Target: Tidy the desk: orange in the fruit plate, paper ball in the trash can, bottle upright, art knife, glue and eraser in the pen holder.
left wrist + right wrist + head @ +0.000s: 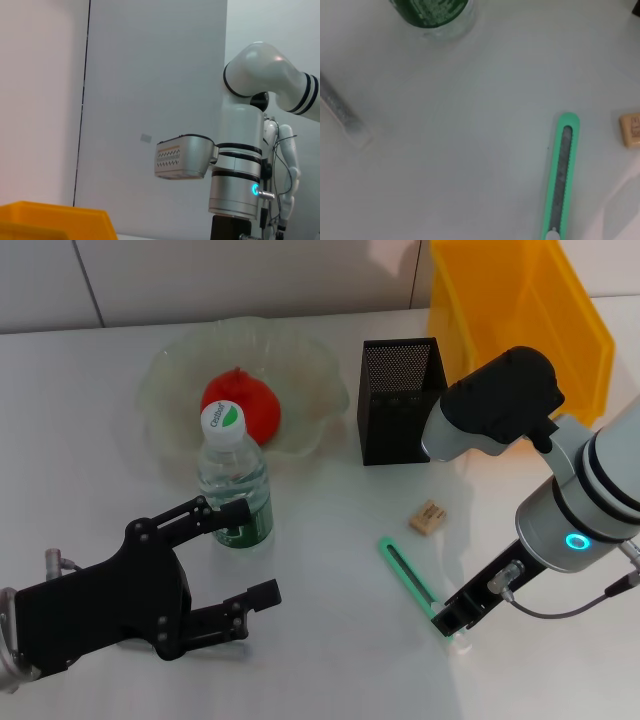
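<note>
The orange (242,405) lies in the translucent fruit plate (170,380) at the back. In front of the plate the bottle (235,485) stands upright with its cap on; its green base (430,10) also shows in the right wrist view. The black mesh pen holder (400,400) stands right of the plate. The tan eraser (427,517) (631,129) and the green art knife (407,575) (561,175) lie flat on the table. My right gripper (455,620) hangs over the knife's near end. My left gripper (255,550) is open just in front of the bottle, holding nothing. Glue and paper ball are out of view.
A yellow bin (520,310) (50,220), the trash can, stands at the back right behind the pen holder. The right arm's wrist camera reaches over the table beside the holder. White tabletop (330,660) lies between the two grippers.
</note>
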Robot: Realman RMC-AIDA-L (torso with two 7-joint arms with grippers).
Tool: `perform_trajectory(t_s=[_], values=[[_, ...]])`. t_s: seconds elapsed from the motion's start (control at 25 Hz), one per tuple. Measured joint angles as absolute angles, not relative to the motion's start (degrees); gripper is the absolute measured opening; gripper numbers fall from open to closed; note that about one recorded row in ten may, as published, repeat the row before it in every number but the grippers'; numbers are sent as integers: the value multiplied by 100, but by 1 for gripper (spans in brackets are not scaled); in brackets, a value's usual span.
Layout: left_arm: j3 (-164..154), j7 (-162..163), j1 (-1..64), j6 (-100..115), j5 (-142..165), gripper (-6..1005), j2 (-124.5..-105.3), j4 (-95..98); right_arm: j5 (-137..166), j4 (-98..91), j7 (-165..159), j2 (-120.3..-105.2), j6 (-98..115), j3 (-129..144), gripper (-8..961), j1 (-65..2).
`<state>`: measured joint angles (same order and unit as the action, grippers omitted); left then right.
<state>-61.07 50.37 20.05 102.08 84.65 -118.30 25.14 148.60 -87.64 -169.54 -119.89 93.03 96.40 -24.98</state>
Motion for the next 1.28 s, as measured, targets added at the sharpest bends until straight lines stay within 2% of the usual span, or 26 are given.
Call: perform_trajectory(t_s=[0.16,0.72,1.16,1.28], values=[[-6113,5037,2004,10238,8470,789,-11830,2514,14835,-8631,-16954,-11988,9193,9656,420,-2527],[-6161,5036,2004,10252,8473,786,-11830,2523,14827,-8374,-16954,-11988,9081,9662,423,-2656],[-6161,5036,2004,10266,8473,784,-11823,2523,14747,-8229,-16954,-11988,9078,9668,298,-2728],[-6169,5041,2001,10277,8473,784,-11822,2523,14746,-8218,-16954,-11988,9078,9668,299,-2729]])
